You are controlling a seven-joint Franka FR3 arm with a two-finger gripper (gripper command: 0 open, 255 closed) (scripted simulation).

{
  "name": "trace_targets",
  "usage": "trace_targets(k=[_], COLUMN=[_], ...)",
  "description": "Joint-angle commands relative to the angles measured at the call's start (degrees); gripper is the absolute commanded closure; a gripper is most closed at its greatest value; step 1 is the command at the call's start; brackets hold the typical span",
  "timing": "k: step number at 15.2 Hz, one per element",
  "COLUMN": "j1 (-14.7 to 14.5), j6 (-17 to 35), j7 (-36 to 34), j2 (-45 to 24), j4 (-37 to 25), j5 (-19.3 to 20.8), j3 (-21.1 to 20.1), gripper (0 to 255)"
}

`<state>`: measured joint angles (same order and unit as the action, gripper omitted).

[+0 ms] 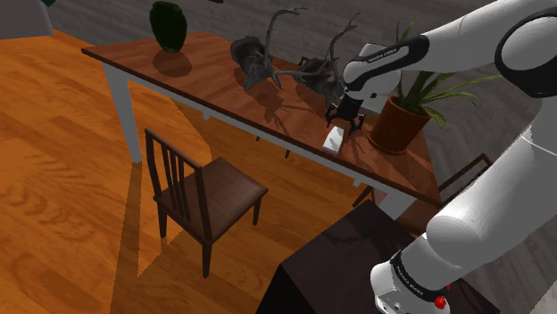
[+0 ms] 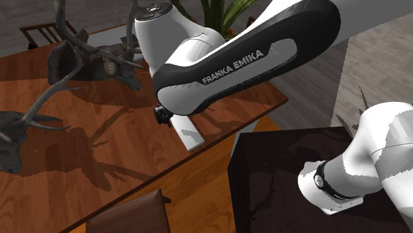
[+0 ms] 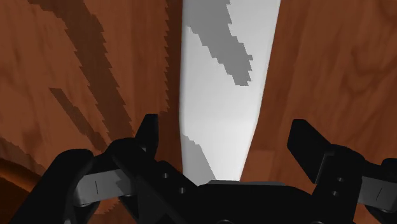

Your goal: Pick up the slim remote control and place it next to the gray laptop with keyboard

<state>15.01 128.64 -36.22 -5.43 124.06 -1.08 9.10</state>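
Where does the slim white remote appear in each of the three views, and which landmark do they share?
Shoulder view: the remote lies at the table edge, under the gripper, beside the potted plant.
Second exterior view: remote near centre, at the table edge, below the arm.
Wrist view: remote between the open jaws, untouched.
Shared landmark: the brown table.

One brand name can be read: "FRANKA EMIKA". It is printed in white capitals on the dark cover of the arm's forearm link (image 2: 238,63), seen in the second exterior view, where that link is held over the white remote control (image 2: 187,134) on the table (image 2: 112,155). In the shoulder view, small pale lettering is seen on the same link (image 1: 390,56) and on the lower joint (image 1: 412,275), but it cannot be made out.
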Motion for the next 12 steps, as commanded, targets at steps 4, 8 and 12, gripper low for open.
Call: trace_targets(k=[4,8,12], j1=[0.2,0.3,0.3], j6=[3.5,5.3,5.3], j7=[-0.2,0.0,0.0], j2=[-2.9,-4.2,-4.2], j4=[0.5,1.1,1.1], j5=[-0.6,-0.9,-0.9], j3=[0.1,0.0,0.0], gripper=[0,0,0])
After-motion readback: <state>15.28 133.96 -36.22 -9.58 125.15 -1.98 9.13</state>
